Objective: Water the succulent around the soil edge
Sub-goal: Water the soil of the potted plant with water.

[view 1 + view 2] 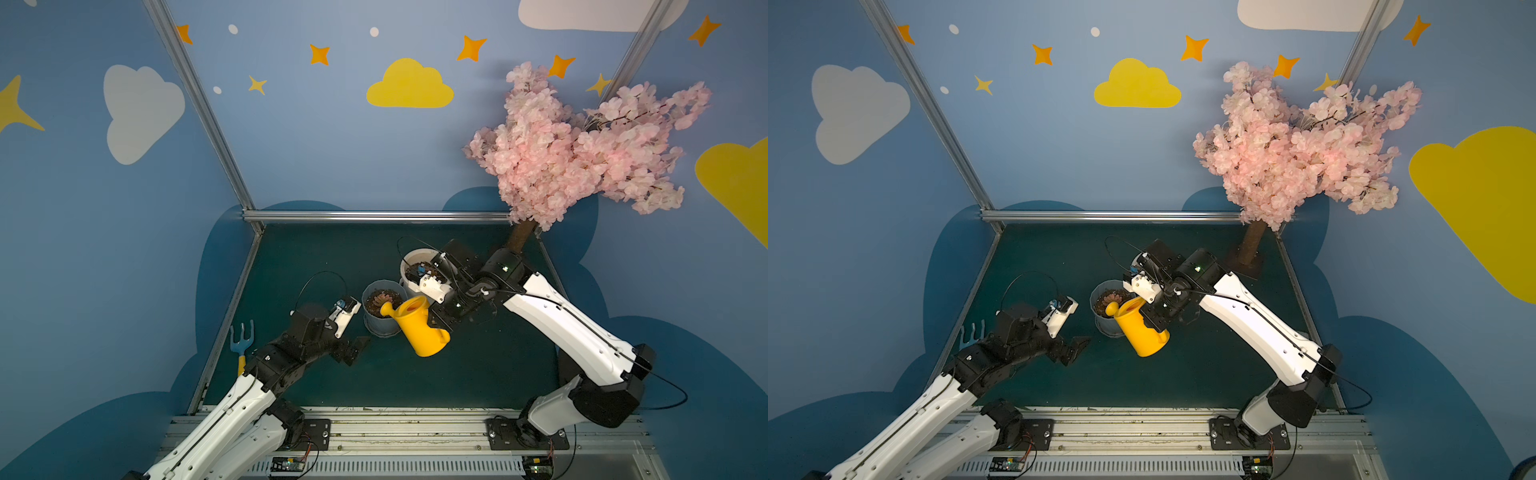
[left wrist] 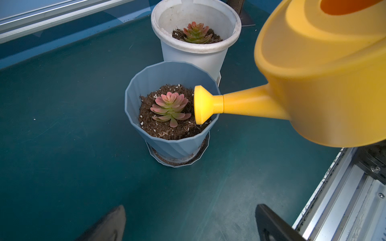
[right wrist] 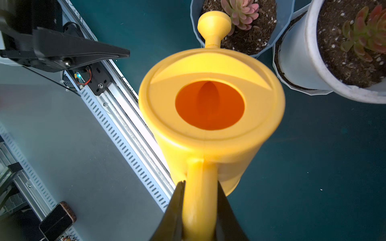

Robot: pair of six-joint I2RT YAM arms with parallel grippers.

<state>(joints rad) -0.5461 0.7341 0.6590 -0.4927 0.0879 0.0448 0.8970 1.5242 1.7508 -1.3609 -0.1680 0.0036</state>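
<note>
A pink-green succulent (image 2: 170, 107) grows in dark soil in a ribbed blue-grey pot (image 2: 133, 98) at the table's middle. The yellow watering can (image 1: 422, 328) is tilted toward it. My right gripper (image 3: 200, 183) is shut on the can's handle. The can's spout head (image 2: 201, 105) hangs over the soil at the rim side nearest the can, beside the plant. No water shows. To the left of the pot my left gripper (image 2: 190, 206) stands open above the mat with nothing between its fingers.
A white pot (image 2: 188, 58) with another succulent stands just behind the blue one, under my right arm in both top views. A blue hand rake (image 1: 241, 340) lies at the left mat edge. A pink blossom tree (image 1: 573, 145) fills the back right corner.
</note>
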